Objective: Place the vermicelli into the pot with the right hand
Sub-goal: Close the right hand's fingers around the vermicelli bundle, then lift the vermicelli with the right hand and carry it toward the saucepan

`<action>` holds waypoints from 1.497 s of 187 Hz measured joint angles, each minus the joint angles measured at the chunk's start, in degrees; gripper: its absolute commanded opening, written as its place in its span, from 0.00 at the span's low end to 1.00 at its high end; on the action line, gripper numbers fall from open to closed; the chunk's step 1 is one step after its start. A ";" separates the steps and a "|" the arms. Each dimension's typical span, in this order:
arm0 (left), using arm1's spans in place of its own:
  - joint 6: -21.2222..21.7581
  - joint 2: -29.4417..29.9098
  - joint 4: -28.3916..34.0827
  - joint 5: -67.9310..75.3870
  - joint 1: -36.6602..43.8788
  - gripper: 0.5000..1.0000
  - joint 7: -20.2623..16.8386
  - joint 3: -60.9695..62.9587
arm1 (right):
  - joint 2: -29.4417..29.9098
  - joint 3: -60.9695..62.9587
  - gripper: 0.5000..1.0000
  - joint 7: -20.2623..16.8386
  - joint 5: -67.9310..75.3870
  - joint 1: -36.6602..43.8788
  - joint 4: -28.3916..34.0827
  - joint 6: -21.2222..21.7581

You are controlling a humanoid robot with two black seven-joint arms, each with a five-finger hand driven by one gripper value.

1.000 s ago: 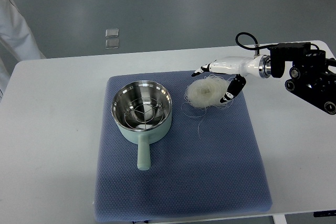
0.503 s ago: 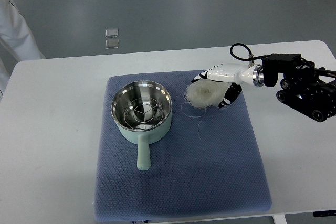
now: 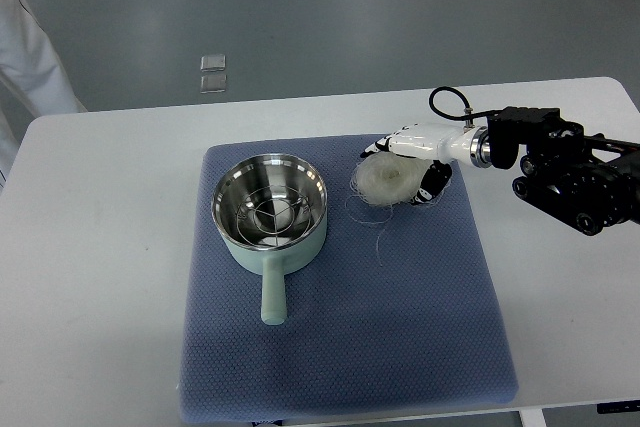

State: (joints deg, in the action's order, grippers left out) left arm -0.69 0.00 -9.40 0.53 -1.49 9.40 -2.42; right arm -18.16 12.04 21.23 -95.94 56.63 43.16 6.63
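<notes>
My right hand [image 3: 412,159] cupped the vermicelli [image 3: 388,179] nest from its far right side on the mat [image 3: 420,327], fingers curling round it though not yet clearly gripping, because the pot [image 3: 270,211] stood open just left.

Vermicelli nest [image 3: 388,179]: pale, translucent, round coil, loose strands trailing toward near side, lying on blue mat right of pot. Pot [image 3: 270,211]: mint-green outside, steel inside with wire rack, upright, handle pointing toward near edge, apart from vermicelli.
</notes>
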 measured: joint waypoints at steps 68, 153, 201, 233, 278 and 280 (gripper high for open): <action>0.00 0.00 0.00 0.00 0.00 1.00 0.00 0.00 | -0.03 0.10 0.06 0.02 0.10 0.30 -1.24 0.02; -0.02 0.00 0.00 0.00 0.00 1.00 0.02 -0.01 | -1.26 5.49 0.03 0.56 3.26 1.88 -1.15 1.40; -0.03 0.00 0.00 0.00 0.00 1.00 0.02 0.00 | -4.11 7.44 0.04 0.61 7.14 6.38 -0.79 2.65; -0.03 0.00 0.00 0.00 0.00 1.00 0.02 0.03 | -4.08 7.49 0.06 0.85 8.88 11.10 1.83 2.77; -0.02 0.00 0.00 0.00 0.00 1.00 0.02 0.04 | -2.21 7.49 0.07 2.67 10.04 13.75 11.96 4.76; -0.02 0.00 0.00 0.00 0.00 1.00 0.02 0.04 | -2.03 7.49 0.07 2.73 10.07 13.76 12.30 4.79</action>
State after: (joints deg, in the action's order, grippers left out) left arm -0.71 0.00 -9.41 0.53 -1.49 9.41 -2.38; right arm -20.19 19.52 23.96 -85.88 70.39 55.47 11.42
